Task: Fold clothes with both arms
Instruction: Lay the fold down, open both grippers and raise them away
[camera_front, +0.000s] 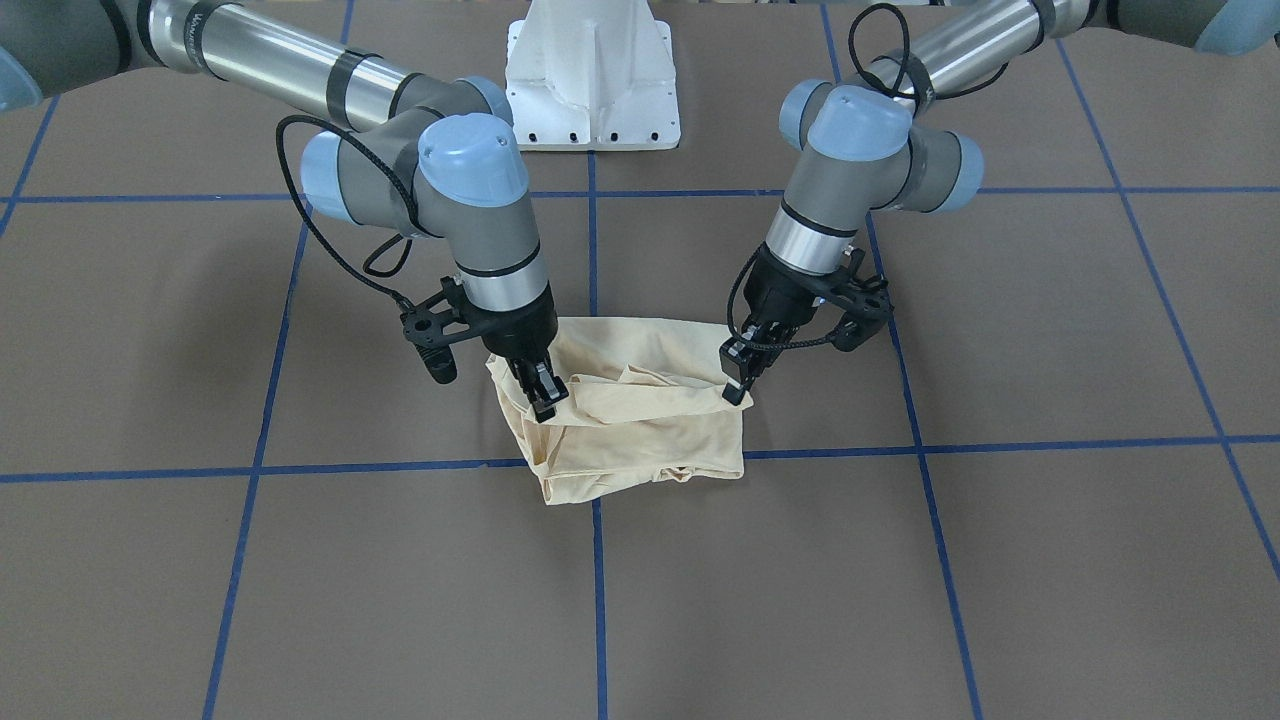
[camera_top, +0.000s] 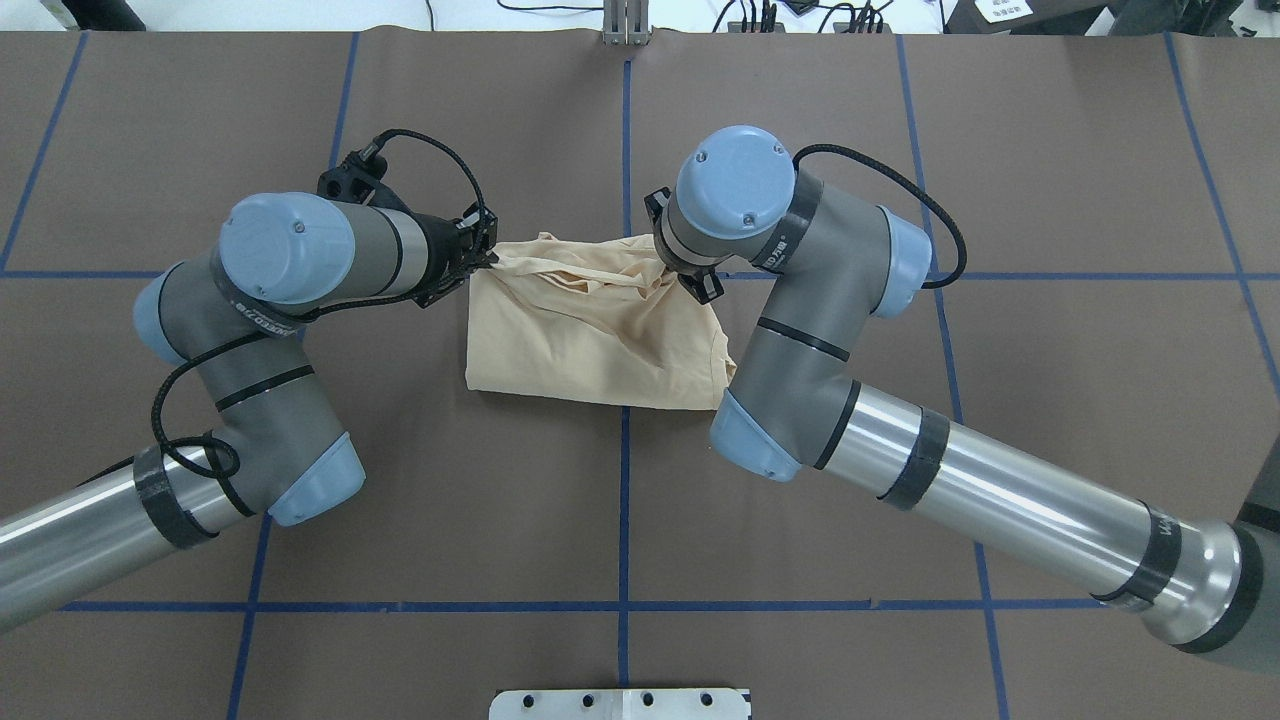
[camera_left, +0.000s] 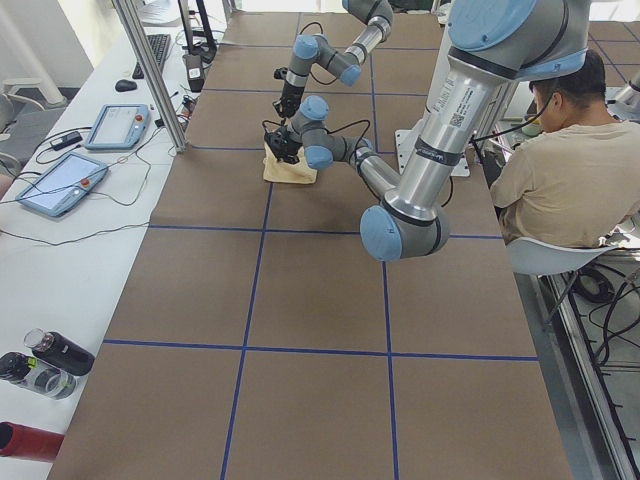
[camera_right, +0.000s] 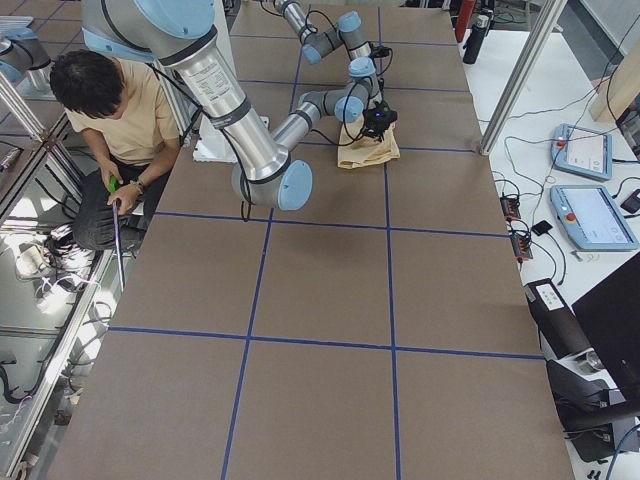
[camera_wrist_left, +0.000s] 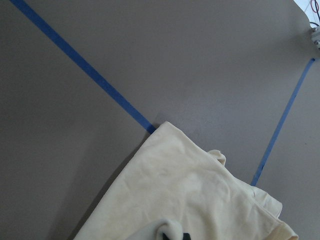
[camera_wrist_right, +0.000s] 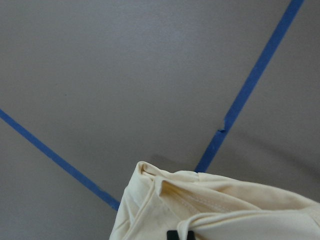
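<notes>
The clothes (camera_front: 650, 430) are one pale cream-yellow shirt lying as a rumpled, folded bundle (camera_top: 580, 340) over a blue tape crossing at mid-table. My left gripper (camera_front: 738, 388) is shut on the bundle's far corner on its side and pulls a fold taut (camera_top: 488, 258). My right gripper (camera_front: 545, 397) is shut on the opposite far edge, mostly hidden under its wrist in the overhead view (camera_top: 697, 284). Both wrist views show cream cloth (camera_wrist_left: 185, 190) (camera_wrist_right: 225, 210) right at the fingertips. No print or collar shows.
The white pedestal base (camera_front: 592, 80) stands behind the shirt. Brown table cover carries a blue tape grid (camera_top: 625, 500). A seated person (camera_left: 560, 170) is beside the robot. Teach pendants (camera_left: 60, 180) and bottles (camera_left: 50, 360) lie on the side bench.
</notes>
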